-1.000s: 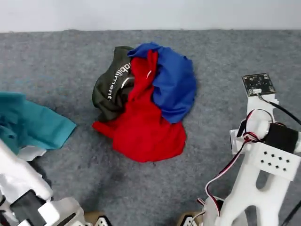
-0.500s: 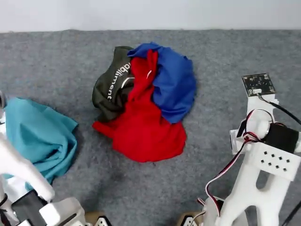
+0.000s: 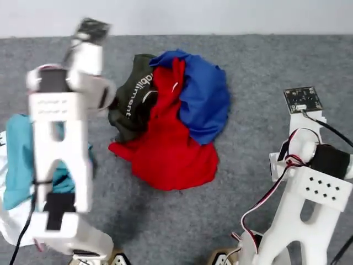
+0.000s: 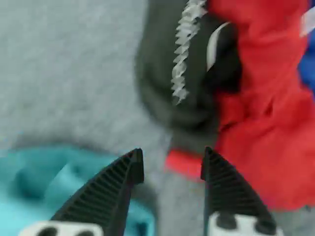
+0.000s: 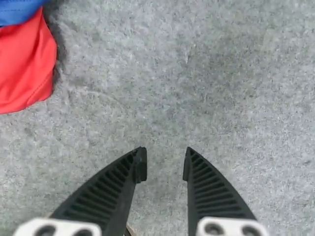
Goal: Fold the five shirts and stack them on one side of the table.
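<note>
Shirts sit in a crumpled heap mid-table: dark shirt (image 3: 127, 107) on the left of the heap, blue shirt (image 3: 204, 99) on the right, red shirt (image 3: 168, 149) draped between them and spreading toward the near edge. All three touch and overlap, none folded. Teal shirt (image 3: 19, 160) lies bunched at the left side, apart from the heap and partly under the left arm (image 3: 58, 127). Left claw (image 4: 172, 152) has its jaws fairly wide with nothing between them, above the grey carpet (image 3: 265, 72) between the teal shirt and the heap's dark and red edges. Right arm (image 3: 306, 187) stands at the right side, clear of the heap. Right claw (image 5: 164, 150) has its jaws a narrow gap apart, empty, over bare carpet near the red shirt's edge.
</note>
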You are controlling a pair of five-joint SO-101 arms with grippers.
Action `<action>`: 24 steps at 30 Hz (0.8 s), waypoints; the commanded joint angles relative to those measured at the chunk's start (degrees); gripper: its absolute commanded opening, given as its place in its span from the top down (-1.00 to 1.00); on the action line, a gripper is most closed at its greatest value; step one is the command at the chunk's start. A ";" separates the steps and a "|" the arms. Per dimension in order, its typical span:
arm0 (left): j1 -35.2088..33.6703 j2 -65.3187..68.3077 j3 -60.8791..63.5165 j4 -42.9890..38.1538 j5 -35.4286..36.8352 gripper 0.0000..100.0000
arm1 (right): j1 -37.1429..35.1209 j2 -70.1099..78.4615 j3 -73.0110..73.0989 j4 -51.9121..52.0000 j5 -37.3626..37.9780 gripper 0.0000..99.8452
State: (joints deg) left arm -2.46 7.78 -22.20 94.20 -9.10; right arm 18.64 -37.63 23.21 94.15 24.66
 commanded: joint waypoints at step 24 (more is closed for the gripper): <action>13.19 48.44 -46.20 -7.74 26.29 0.29 | 1.01 0.22 6.59 -1.63 -0.26 0.72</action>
State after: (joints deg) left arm 10.81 53.93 -66.33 90.24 14.11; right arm 18.90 -37.45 29.98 93.36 24.66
